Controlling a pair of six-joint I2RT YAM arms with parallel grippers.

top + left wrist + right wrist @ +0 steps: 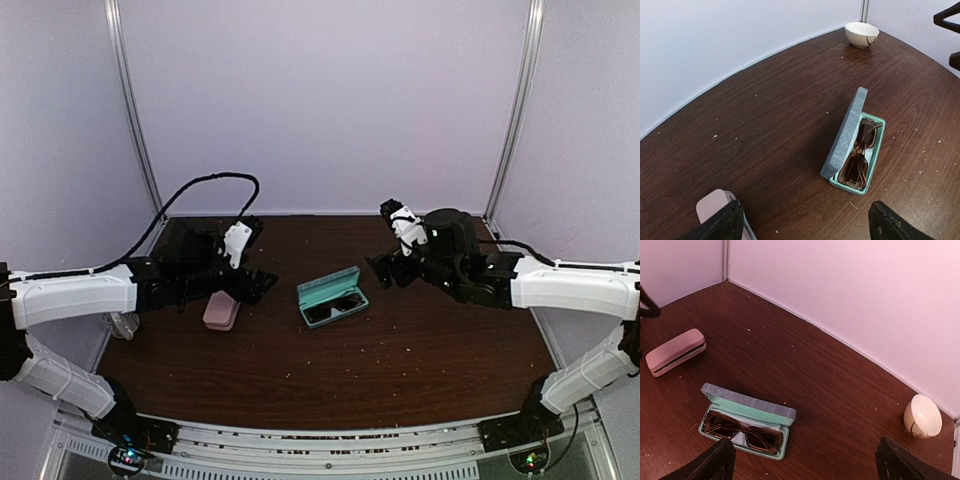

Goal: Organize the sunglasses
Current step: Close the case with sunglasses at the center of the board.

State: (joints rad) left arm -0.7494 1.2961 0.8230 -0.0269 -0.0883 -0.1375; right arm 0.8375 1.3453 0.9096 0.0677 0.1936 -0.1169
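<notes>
1. The sunglasses [857, 157], a brown pair, lie folded inside an open teal case [844, 135] near the middle of the table [400, 360].
2. The left gripper [252, 284] hovers just left of that case, its fingers released wide and grasping nothing.
3. A pink case [221, 312] lies just beside the left gripper, on its near side.
4. The right gripper [383, 270] hangs to the right of the teal case, spread wide and empty.
5. A white bowl [922, 415] sits in the far right corner.
</notes>
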